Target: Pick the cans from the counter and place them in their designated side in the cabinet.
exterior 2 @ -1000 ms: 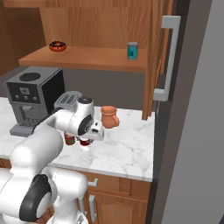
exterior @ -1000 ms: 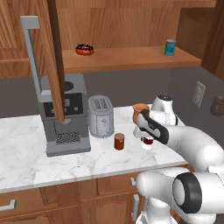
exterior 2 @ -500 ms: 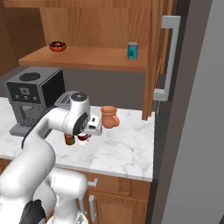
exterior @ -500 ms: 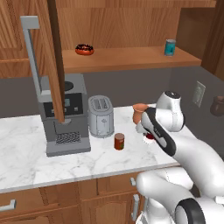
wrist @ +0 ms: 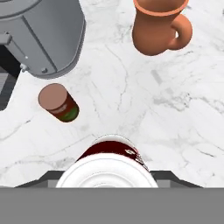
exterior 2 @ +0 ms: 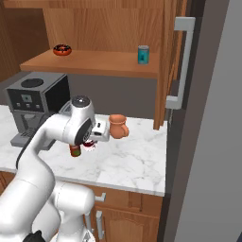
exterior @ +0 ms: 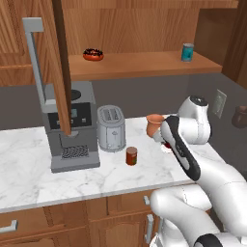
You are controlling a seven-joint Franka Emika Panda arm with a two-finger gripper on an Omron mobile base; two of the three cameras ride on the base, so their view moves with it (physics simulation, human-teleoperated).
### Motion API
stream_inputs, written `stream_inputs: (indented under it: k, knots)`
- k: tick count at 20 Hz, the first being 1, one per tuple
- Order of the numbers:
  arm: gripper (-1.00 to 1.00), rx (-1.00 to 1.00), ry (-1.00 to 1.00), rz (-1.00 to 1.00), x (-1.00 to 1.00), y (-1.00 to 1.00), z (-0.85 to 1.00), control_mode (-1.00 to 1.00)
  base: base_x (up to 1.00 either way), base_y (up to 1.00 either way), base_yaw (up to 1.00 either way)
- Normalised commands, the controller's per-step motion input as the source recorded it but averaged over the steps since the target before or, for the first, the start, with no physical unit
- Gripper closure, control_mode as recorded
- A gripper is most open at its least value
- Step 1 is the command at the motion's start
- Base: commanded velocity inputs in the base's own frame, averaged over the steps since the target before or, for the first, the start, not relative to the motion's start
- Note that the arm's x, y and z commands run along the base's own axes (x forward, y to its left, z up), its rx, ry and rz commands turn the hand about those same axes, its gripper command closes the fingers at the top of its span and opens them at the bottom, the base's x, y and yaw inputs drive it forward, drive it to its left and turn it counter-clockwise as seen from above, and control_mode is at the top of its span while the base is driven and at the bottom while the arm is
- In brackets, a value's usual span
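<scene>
Here the white can with dark red bands [wrist: 109,164] is held upright in the claw [exterior 2: 90,142], long axis along the approach, near the mug [wrist: 158,25]. Claw state: closed on the can. Reddish-brown can [exterior: 131,156] stands on the surface [exterior: 29,178] beside the toaster [exterior: 111,128].

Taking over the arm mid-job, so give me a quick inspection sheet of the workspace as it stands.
Surface: white marble counter, dry, no spills seen.
Job's things: reddish-brown can upright in front of the toaster; white can with dark red bands held in the hand; cabinet shelf above.
Clutter: coffee machine, toaster, terracotta mug; on the shelf a teal can and a donut.
Gripper: gripper low at the white can; the can is held.
Cables: nothing seen.
Surroundings: wall outlet.
</scene>
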Motion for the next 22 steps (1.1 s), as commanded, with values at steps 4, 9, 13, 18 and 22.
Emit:
stream_inputs:
  k: [4, 9, 13, 18, 22]
  knots:
    - [1.00, 0.00, -0.07, 0.00, -0.08, -0.05, 0.37, -1.00, 0.00, 0.00, 0.00]
    - [1.00, 0.00, -0.10, 0.00, -0.11, -0.05, 0.38, -1.00, 0.00, 0.00, 0.00]
    - [1.00, 0.00, -0.11, 0.00, -0.12, -0.04, 0.36, -1.00, 0.00, 0.00, 0.00]
    - [1.00, 0.00, -0.11, 0.00, -0.16, -0.01, 0.39, -1.00, 0.00, 0.00, 0.00]
    - [1.00, 0.00, -0.11, 0.00, -0.22, 0.00, 0.37, -1.00, 0.00, 0.00, 0.00]
